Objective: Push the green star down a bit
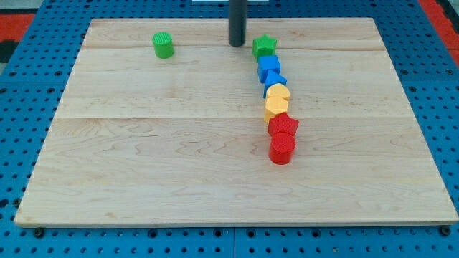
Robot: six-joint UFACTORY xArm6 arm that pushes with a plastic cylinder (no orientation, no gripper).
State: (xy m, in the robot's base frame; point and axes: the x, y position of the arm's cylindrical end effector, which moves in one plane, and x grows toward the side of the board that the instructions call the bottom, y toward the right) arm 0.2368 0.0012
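- The green star (264,47) is sitting near the view's top of the wooden board (143,165), a little right of the middle, at the head of a chain of blocks.
- My tip (237,44) is resting on the board just to the view's left of the green star, close beside it; whether it is touching the star cannot be told.
- The rod is standing upright and is carrying no fingers or jaws, so it is gripping nothing.
- Right below the star, two blue blocks (270,71) are lying one after the other, the upper one touching the star's lower edge; their exact shapes are hard to make out.
- Below those, two yellow blocks (277,101) are following in the same line, the upper one looking heart-like and the lower one faceted.
- At the chain's lower end, a red star (283,125) and a red cylinder (282,150) are sitting pressed together, the cylinder lowest.
- The whole chain is running from the star downward, bending slightly toward the view's right.
- A green cylinder (163,45) is standing alone near the view's top left, well apart from the chain and the tip.
- The board is lying on a blue pegboard surface (29,43).
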